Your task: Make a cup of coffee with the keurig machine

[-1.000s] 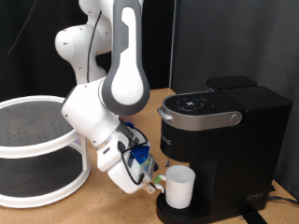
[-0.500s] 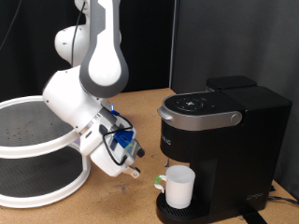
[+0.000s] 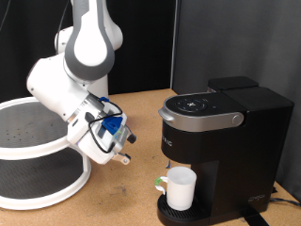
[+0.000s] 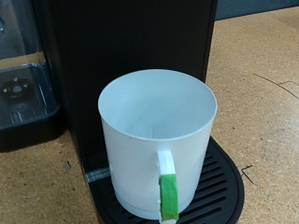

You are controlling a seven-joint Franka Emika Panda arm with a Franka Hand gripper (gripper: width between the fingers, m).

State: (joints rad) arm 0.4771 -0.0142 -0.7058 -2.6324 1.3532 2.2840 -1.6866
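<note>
The white cup (image 3: pixel 180 188) stands upright on the round drip tray (image 3: pixel 166 213) of the black keurig machine (image 3: pixel 226 141), under its brew head, with the lid down. In the wrist view the cup (image 4: pixel 154 131) is empty; its handle carries a strip of green tape and faces the camera, with the drip tray (image 4: pixel 220 187) beneath. My gripper (image 3: pixel 122 151) hangs above the table to the exterior view's left of the cup, well clear of it. It is open with nothing between its fingers. The fingers do not show in the wrist view.
A white two-tier round rack (image 3: pixel 28 151) stands at the exterior view's left, close behind the arm. Bare wooden table (image 3: pixel 122 202) lies between the rack and the machine. A black curtain hangs behind. A cable (image 3: pixel 282 198) trails at the machine's right.
The arm has swung away from the cup toward the exterior view's left and risen a little. The cup stays put on the drip tray.
</note>
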